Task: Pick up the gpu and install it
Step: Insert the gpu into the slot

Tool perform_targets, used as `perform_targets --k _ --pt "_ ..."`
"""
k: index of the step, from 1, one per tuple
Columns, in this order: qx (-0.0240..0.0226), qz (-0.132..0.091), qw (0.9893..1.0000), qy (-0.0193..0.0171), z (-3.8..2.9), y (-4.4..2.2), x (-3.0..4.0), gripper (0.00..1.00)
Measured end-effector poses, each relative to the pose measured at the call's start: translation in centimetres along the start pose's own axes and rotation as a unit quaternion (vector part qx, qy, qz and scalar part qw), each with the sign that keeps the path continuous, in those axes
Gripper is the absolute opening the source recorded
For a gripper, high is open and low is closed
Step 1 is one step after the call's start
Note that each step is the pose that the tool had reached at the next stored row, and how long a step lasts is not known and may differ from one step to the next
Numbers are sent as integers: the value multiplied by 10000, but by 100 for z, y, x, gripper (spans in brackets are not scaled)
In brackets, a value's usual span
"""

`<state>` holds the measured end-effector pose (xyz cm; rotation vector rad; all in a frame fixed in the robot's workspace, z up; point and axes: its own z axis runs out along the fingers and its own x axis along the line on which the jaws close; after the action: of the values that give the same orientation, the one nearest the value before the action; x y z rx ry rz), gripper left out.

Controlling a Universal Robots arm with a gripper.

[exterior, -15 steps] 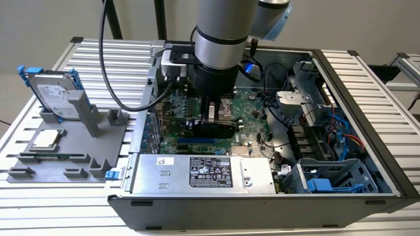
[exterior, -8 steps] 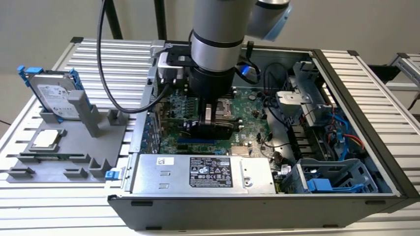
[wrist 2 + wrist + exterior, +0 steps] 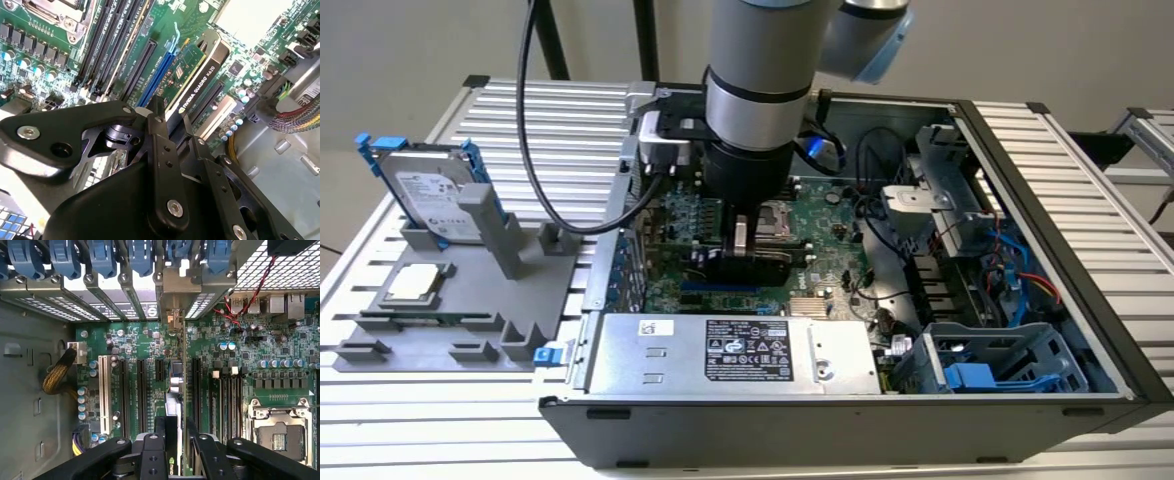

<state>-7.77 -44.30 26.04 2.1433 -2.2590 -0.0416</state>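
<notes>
The gripper (image 3: 167, 132) is clamped on the gpu's (image 3: 197, 75) top edge, holding the card on edge so its connector side faces down over the blue slot (image 3: 157, 75) on the motherboard (image 3: 841, 215). Its bracket end (image 3: 172, 320) points toward the rear slot covers (image 3: 105, 280), probably for alignment. The case (image 3: 1067, 200) lies open on the table (image 3: 520, 110).
</notes>
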Motion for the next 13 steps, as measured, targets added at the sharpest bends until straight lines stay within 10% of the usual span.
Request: perform_targets --k 13 --pt "-14 0 10000 0 18 32 -11 0"
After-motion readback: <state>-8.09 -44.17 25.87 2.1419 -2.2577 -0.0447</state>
